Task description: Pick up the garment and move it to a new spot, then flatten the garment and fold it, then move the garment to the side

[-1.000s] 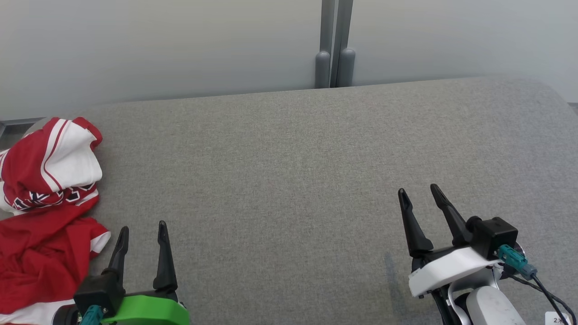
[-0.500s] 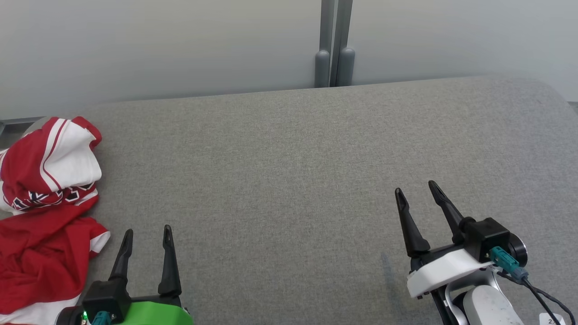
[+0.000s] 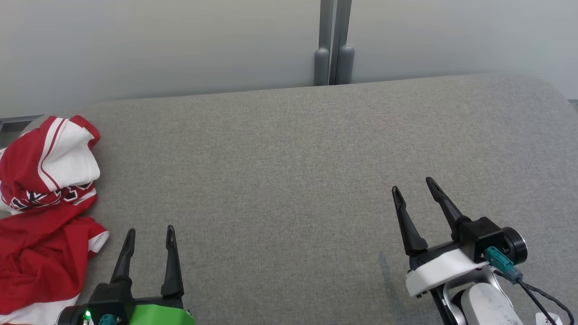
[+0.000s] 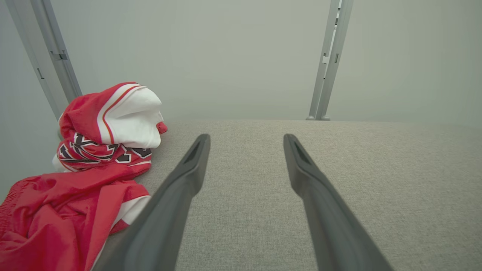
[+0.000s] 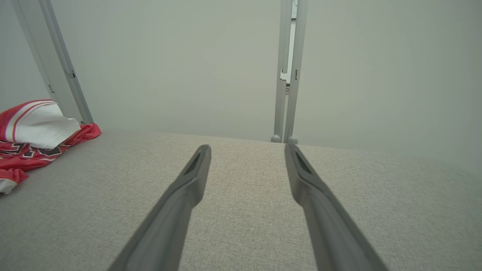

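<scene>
I've got the garment (image 3: 45,212) heaped at the far left edge of the table (image 3: 289,158). One part is piled up toward the back, and the rest spreads toward me and runs off my left side of the head view. My left claw (image 3: 150,229) sits at the near left, just beside the garment's near part and to its right. My right claw (image 3: 412,184) is over at the near right, well apart from the garment, with a wide stretch of table between the two claws. Both claws point away from me, toward the table's back edge. Behind the table runs a wall (image 3: 180,45). A pair of upright posts (image 3: 333,54) stands against it just past the back edge, a little right of centre.
</scene>
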Tool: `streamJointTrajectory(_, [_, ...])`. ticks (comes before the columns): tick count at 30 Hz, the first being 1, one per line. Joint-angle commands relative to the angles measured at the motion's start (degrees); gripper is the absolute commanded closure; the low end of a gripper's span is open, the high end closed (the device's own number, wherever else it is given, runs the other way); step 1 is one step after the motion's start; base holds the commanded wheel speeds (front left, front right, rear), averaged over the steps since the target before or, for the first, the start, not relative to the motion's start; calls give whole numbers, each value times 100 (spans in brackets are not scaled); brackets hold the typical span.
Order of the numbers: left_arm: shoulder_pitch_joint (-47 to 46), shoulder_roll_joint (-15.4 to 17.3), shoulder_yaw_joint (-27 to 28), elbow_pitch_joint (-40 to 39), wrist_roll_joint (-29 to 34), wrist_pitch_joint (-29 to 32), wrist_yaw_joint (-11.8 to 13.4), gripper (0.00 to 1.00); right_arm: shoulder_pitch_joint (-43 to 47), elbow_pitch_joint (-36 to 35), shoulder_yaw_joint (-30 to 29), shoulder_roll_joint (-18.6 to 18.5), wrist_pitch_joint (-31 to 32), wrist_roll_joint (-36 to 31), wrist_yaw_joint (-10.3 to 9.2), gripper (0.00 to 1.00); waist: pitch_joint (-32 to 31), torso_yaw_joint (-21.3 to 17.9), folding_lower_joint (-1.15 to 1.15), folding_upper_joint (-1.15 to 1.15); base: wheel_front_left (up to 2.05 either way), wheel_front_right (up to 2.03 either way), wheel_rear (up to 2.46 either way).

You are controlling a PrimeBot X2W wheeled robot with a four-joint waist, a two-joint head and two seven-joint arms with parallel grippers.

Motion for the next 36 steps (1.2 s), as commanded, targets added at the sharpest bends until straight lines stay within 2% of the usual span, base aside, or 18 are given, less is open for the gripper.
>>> streamJointTrajectory(1, [50, 0, 8, 0, -28, -7, -29, 0, -31, 8, -8, -22, -27, 12, 0, 0, 0, -1, 0, 0, 0, 0, 0])
streamJointTrajectory(36, [-86, -8, -31, 30, -213, -7, 31, 0, -58, 81, -77, -21, -24, 146, 0, 0, 72, 95, 0, 0, 0, 0, 0])
